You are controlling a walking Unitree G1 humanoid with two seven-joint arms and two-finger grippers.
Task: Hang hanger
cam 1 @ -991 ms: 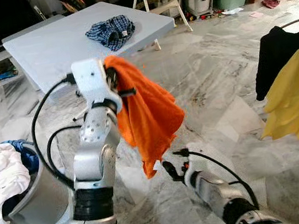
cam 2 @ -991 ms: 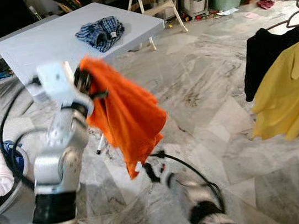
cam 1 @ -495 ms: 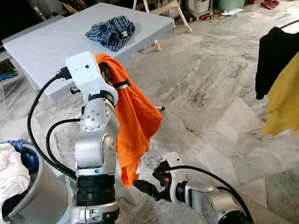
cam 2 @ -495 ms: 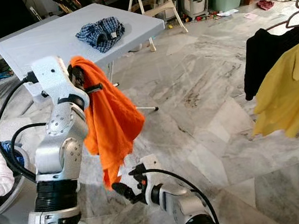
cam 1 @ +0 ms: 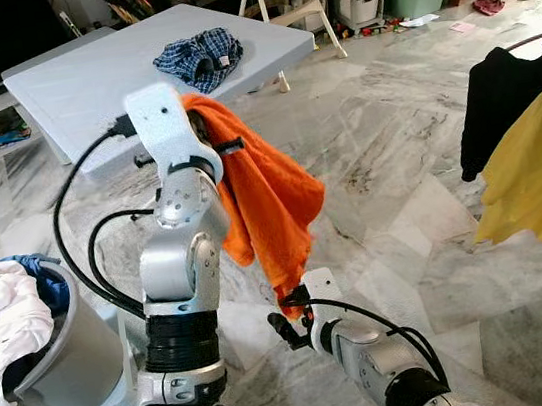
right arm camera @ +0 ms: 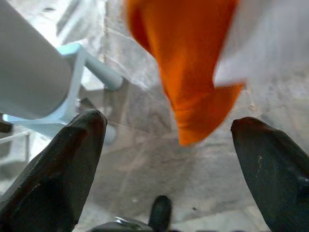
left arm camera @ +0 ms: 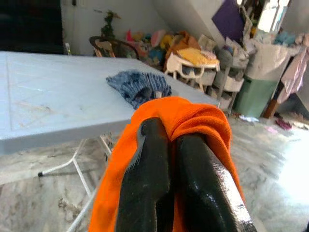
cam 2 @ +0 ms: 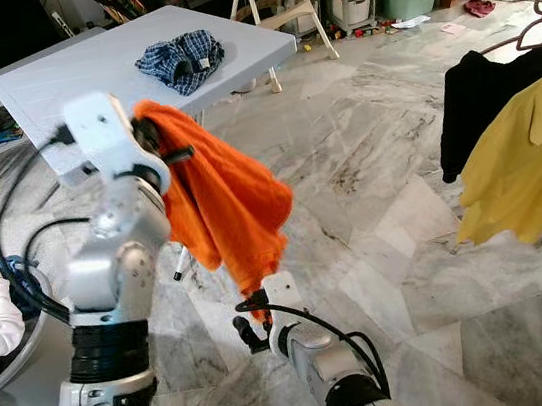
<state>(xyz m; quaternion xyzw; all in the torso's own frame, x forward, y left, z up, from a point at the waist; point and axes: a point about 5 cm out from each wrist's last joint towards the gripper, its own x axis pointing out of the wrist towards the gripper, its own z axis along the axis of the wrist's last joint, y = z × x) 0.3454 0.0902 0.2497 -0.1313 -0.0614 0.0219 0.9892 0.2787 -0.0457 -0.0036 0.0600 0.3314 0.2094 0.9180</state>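
— What have the left gripper's [left arm camera: 166, 145] fingers [left arm camera: 145, 183] got?
— They are pressed together on a fold of the orange cloth [cam 1: 270, 198], held high in front of the robot; the rest hangs down in a loose drape. Whether a hanger is inside it I cannot tell; the fabric hides whatever it covers.
— And the right gripper [right arm camera: 169, 145]?
— Its fingers [right arm camera: 58, 169] are spread wide just under the cloth's lowest tip, which sits between them without touching either. In the head views that gripper [cam 1: 286, 324] is low, near the marble floor [cam 1: 394, 145], and partly masked by the hanging tip.
— Anything legible?
— No writing can be read anywhere.
— Around that?
— Behind stands a pale blue folding table [cam 1: 92, 77] with a crumpled blue plaid garment [cam 1: 200, 56] on it. At the robot's left, a grey laundry basket [cam 1: 67, 368] holds white laundry [cam 1: 0, 322], cut off by the frame edge. On the right, a black garment [cam 1: 504, 100] and a yellow shirt [cam 1: 540, 175] hang, also cut off.
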